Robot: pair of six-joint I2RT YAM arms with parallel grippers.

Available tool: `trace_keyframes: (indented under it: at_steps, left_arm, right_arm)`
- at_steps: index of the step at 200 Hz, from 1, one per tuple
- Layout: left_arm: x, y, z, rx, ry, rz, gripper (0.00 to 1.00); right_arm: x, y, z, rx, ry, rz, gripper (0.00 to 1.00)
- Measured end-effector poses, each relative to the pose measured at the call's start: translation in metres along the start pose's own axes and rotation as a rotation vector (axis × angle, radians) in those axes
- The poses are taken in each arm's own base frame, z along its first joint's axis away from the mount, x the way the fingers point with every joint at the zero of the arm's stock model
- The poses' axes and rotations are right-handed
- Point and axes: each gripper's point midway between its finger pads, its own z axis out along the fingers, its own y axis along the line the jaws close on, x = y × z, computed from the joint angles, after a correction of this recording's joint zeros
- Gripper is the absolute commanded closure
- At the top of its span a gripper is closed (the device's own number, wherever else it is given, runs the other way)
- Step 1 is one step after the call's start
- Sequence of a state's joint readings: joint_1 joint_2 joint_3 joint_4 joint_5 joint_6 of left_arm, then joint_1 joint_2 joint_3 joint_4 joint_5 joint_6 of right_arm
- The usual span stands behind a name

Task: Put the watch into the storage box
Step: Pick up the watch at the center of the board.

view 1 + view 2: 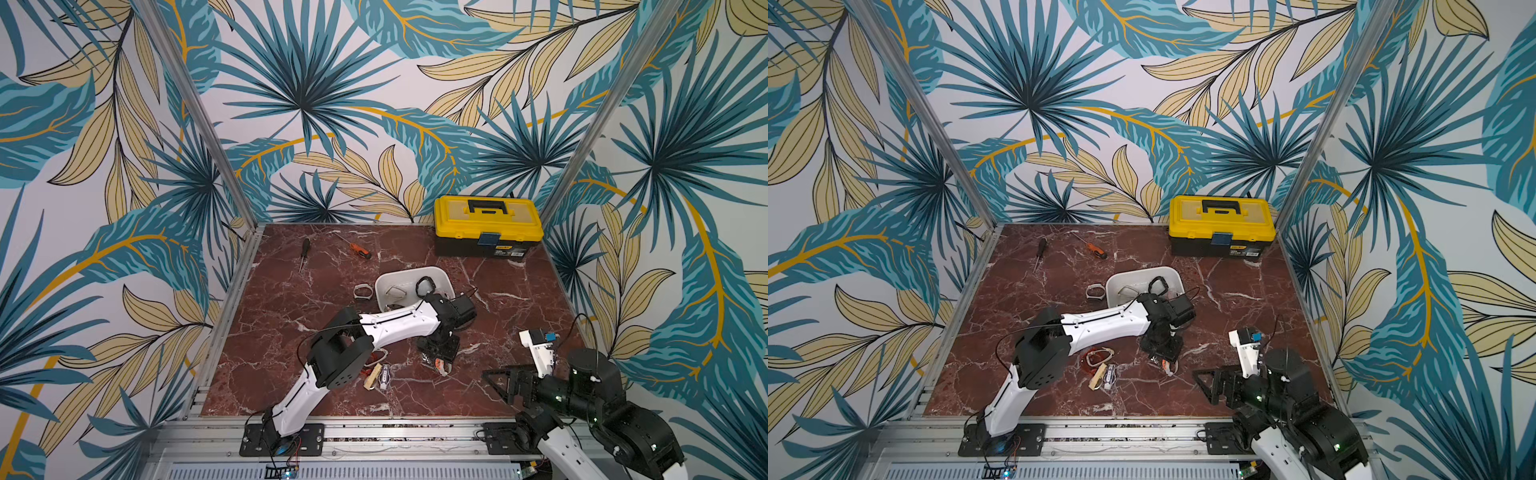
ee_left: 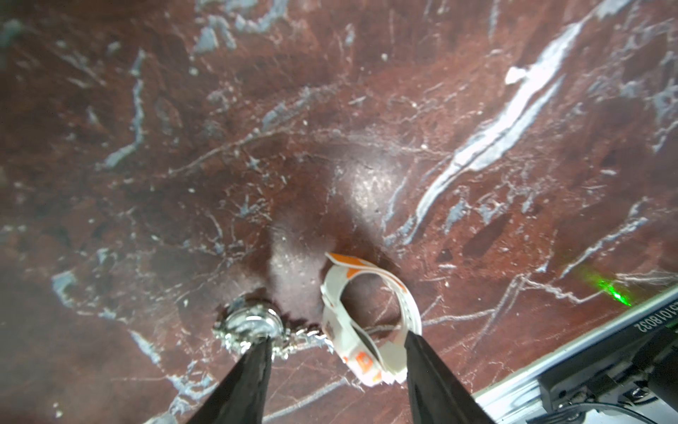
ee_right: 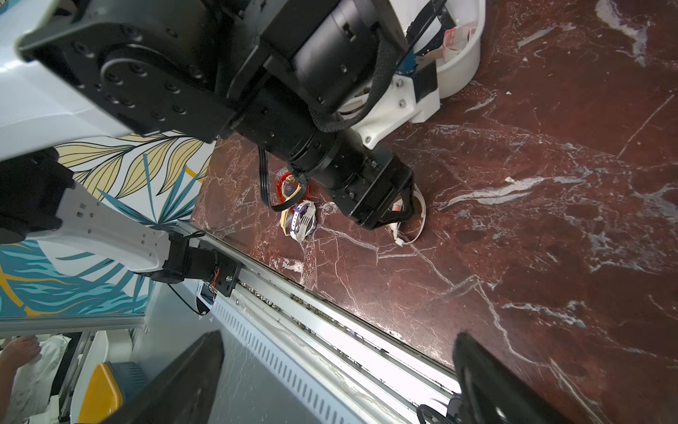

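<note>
My left gripper is down at the table with its jaws open. A white and orange watch lies between its fingers, its strap against one finger. A silver metal watch lies at the other fingertip. In both top views the same gripper stands in front of the white storage box, which holds a black watch and a pale strap. A grey watch lies just left of the box. My right gripper hangs open and empty over the front rail.
A yellow-lidded black toolbox stands at the back right. Two screwdrivers lie at the back left. A cluster of other watches lies at the front, under the left arm. The metal rail edges the table.
</note>
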State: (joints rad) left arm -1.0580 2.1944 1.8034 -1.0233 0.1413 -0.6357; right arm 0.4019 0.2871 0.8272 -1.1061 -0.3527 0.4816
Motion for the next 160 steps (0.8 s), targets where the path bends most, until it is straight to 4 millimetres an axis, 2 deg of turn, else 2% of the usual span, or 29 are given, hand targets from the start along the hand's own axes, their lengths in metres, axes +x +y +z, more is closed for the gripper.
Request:
trace_keyframes:
  at_steps: [98, 160]
  left_arm:
    - [0.0020, -0.0004, -0.0004, -0.011, -0.002, 0.002, 0.55]
    - [0.0022, 0.0001, 0.0020, -0.013, 0.002, 0.002, 0.55]
  right_arm:
    - [-0.0004, -0.0006, -0.0001, 0.003, -0.002, 0.000, 0.00]
    - [-0.0002, -0.0006, -0.0004, 0.002, -0.005, -0.001, 0.00]
